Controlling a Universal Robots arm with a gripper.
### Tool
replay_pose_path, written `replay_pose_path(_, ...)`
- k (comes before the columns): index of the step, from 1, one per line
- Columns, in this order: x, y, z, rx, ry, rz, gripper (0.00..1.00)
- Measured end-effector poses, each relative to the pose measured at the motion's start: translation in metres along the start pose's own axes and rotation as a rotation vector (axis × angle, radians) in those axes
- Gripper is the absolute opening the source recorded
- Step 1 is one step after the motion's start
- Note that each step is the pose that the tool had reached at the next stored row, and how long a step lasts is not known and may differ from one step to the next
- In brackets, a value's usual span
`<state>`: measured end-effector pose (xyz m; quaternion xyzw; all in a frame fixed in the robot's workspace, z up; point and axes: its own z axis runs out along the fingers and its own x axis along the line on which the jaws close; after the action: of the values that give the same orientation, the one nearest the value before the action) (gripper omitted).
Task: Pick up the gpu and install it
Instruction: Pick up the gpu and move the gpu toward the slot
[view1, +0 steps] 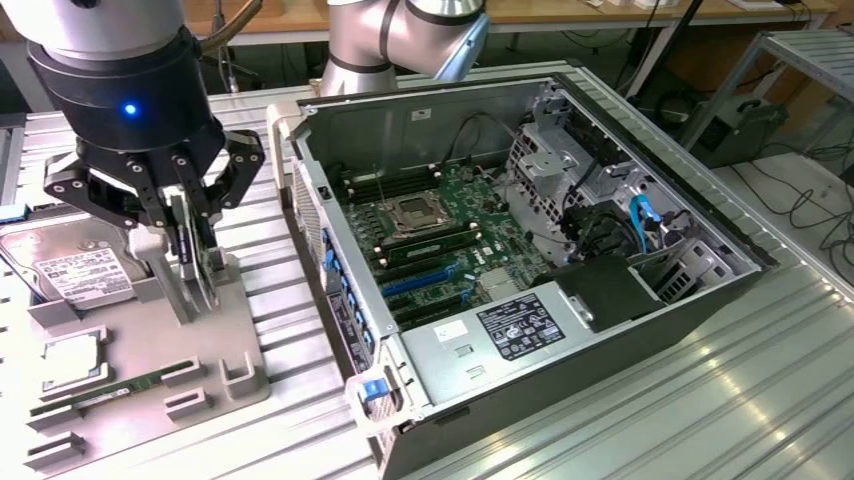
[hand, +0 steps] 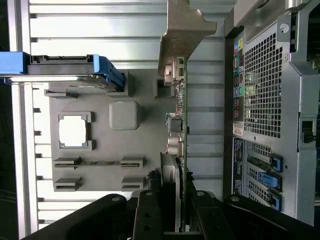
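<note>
Currently jaws are closed on the gpu (view1: 200, 275), one finger on each face, gripping its upper edge. The card stands upright on edge in the grey fixture tray (view1: 134, 350), at roughly 9 o'clock in the exterior view. Can't tell whether its lower edge is still seated in the tray slot or just clear of it.

Wrist view has the gpu (hand: 183, 125) edge-on. The green board runs straight out from between the fingers (hand: 147, 215), with the silver-grey fan (hand: 170, 172) on one face close to the jaws and the silver bracket (hand: 182, 30) at the far end.

Working outward on the tray, exterior view, clock positions taken from the gpu:
- hard drive (view1: 67, 270) with white label at 9 o'clock, just beside it
- square CPU chip (view1: 74, 365) at 7 o'clock, lying flat in its pocket
- memory stick (view1: 114, 390) at 7 o'clock too, beyond the chip, lying in its slot holders

Open PC case (view1: 534, 250) lies on its side at 3 o'clock of the gpu, near the tray, with its perforated rear panel (hand: 265, 100) facing the card. Inside it, the motherboard (view1: 441, 240) is exposed, and the blue expansion slots (view1: 420, 280) sit at its 7 o'clock end. The power supply (view1: 514, 325) with a black label is at 5 o'clock of the board.

Tray and case both rest on the ribbed aluminium desk (view1: 694, 400). Arm base (view1: 400, 30) stands at 1 o'clock behind the case.
</note>
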<state>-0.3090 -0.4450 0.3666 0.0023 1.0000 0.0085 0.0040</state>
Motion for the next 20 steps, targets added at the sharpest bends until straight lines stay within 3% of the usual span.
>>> replay_pose_path(11,0.0,0.0003,-0.0204,0.0001,0.0001,-0.001,0.27)
replay_pose_path(20,0.0,0.0004,-0.0246,0.0,0.0004,-0.02,0.27)
